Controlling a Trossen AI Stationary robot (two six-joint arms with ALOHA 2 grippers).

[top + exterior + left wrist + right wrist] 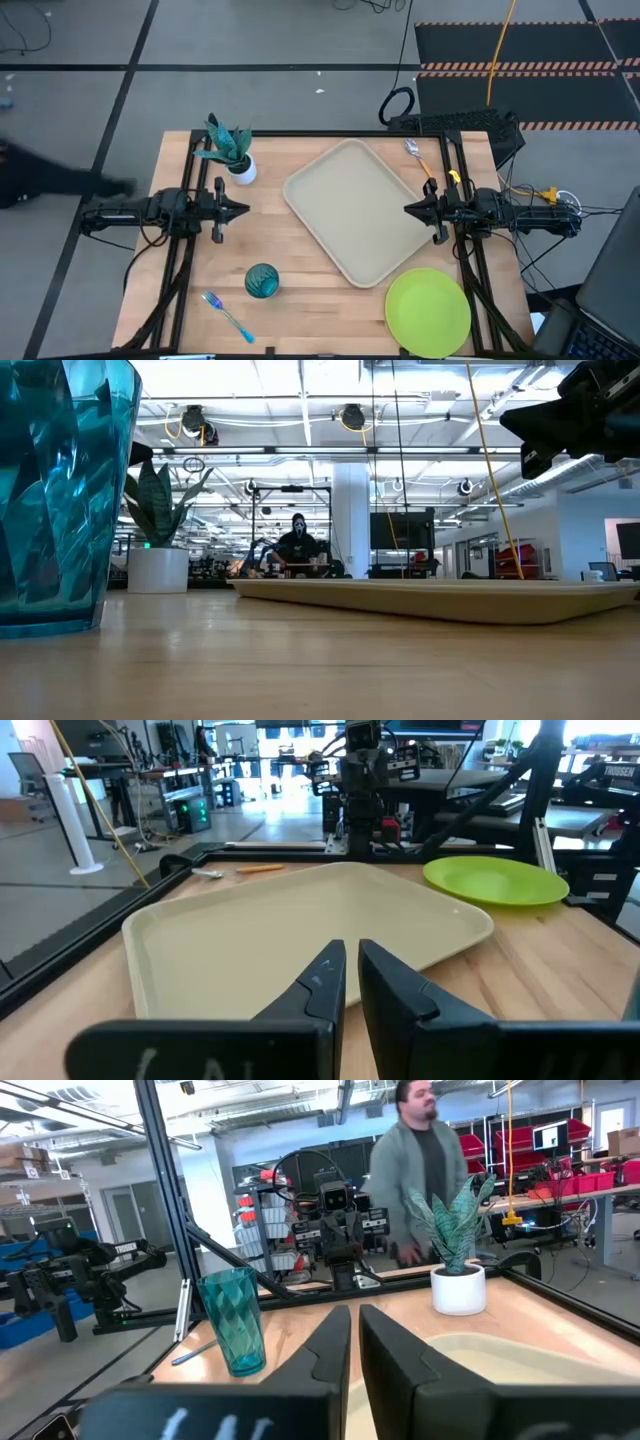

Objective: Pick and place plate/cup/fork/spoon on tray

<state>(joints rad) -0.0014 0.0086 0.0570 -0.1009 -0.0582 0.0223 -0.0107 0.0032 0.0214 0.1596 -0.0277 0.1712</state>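
The beige tray (360, 210) lies slantwise in the middle of the table. The lime-green plate (428, 312) lies flat at the near right corner. The teal cup (262, 281) stands upright near the front left, and the blue-handled fork (228, 315) lies beside it. The orange-handled spoon (420, 158) lies at the far right, past the tray. My left gripper (245, 210) hovers left of the tray, shut and empty, pointing at the tray (300, 920). My right gripper (408, 209) hovers over the tray's right edge, shut and empty, pointing left toward the cup (232, 1320).
A white pot with a green plant (232, 150) stands at the far left of the table. A black frame rail (340, 133) runs along the far edge. A person (420, 1170) stands beyond the table's left side. Bare wood lies between the cup and the tray.
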